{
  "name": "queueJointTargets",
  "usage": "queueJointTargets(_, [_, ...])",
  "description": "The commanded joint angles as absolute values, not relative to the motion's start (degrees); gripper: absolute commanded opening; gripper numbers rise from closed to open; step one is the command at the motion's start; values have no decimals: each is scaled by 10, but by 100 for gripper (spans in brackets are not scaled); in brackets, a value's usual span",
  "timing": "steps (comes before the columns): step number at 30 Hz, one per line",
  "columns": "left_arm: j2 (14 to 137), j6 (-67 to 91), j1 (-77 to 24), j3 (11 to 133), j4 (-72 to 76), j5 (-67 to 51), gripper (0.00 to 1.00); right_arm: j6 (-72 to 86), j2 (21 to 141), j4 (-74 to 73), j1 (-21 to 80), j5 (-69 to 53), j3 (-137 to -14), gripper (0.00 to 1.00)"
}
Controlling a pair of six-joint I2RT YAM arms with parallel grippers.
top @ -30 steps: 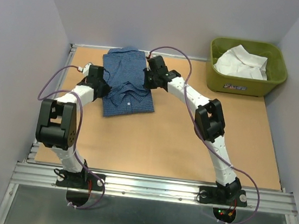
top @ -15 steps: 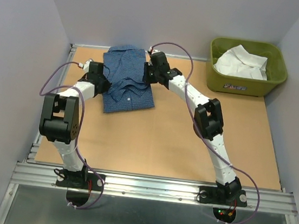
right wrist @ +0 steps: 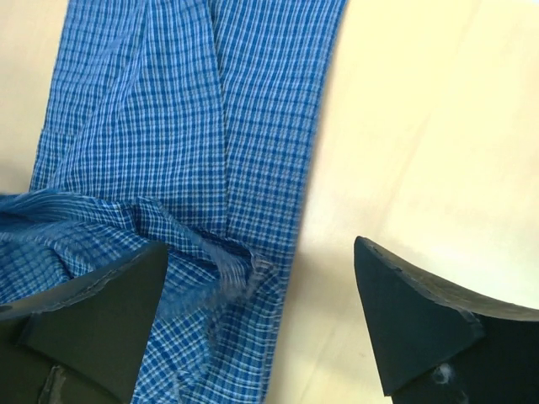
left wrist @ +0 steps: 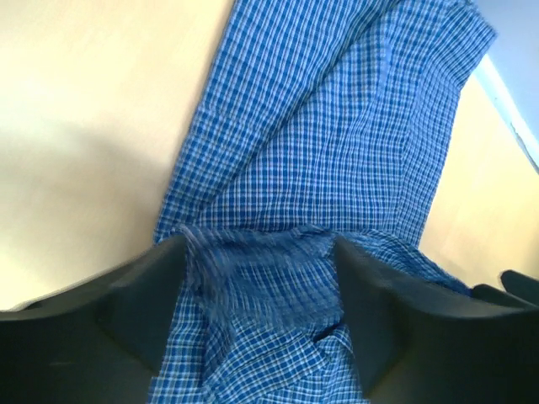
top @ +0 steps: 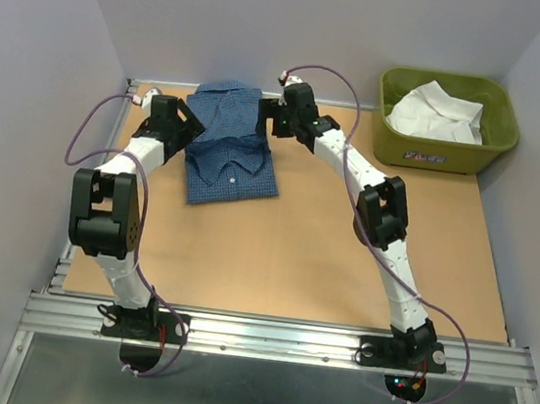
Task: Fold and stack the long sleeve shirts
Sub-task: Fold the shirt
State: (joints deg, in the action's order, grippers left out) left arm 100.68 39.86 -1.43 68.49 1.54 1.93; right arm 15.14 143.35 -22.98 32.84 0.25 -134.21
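The blue checked long sleeve shirt (top: 232, 148) lies folded into a rectangle at the back left of the table, collar toward the front. My left gripper (top: 190, 129) is at its left edge and my right gripper (top: 273, 122) at its right edge. In the left wrist view the left gripper (left wrist: 257, 252) is open, with a blurred fold of the blue cloth (left wrist: 337, 126) loose between the jaws. The right gripper (right wrist: 261, 248) is open over the edge of the blue shirt (right wrist: 168, 109). The white long sleeve shirt (top: 437, 112) lies crumpled in the tub.
The olive-green tub (top: 441, 156) stands at the back right corner. Bare brown tabletop (top: 323, 248) spreads in front of and to the right of the blue shirt. Grey walls close in the left, back and right sides.
Both grippers went from shut to open, letting go of the blue cloth. Both arms carried toward the back of the table and the shirt's upper part now lies flat.
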Motion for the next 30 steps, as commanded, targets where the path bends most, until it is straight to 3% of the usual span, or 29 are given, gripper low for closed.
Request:
queueJointTargets(1, [928,368,-4,725,22,21,95,104,1338,-194,324,-12,-1347,97])
queueJointTargets(2, [916,361,-5,727,15,24,99,97,1326,-193,323,-32,-1315,97])
queueJointTargets(10, [785,345,-8,641,-68,23,98,149,1190,-188,329,-98,-1093,97])
queueJointTargets(14, [731,352,-21,539,-85,3,84,164,1138,-163,347,-112,-987,89])
queueJointTargets(17, [710,360,-37,488,-69,-27,66,190,1100,-134,354,-123,-904,82])
queueJointTargets(24, [774,357,-52,492,-54,-18,52,212,995,-62,367,-134,-738,78])
queueJointTargets(30, [838,367,-60,519,-40,-23,52,213,909,-54,368,-120,-652,78])
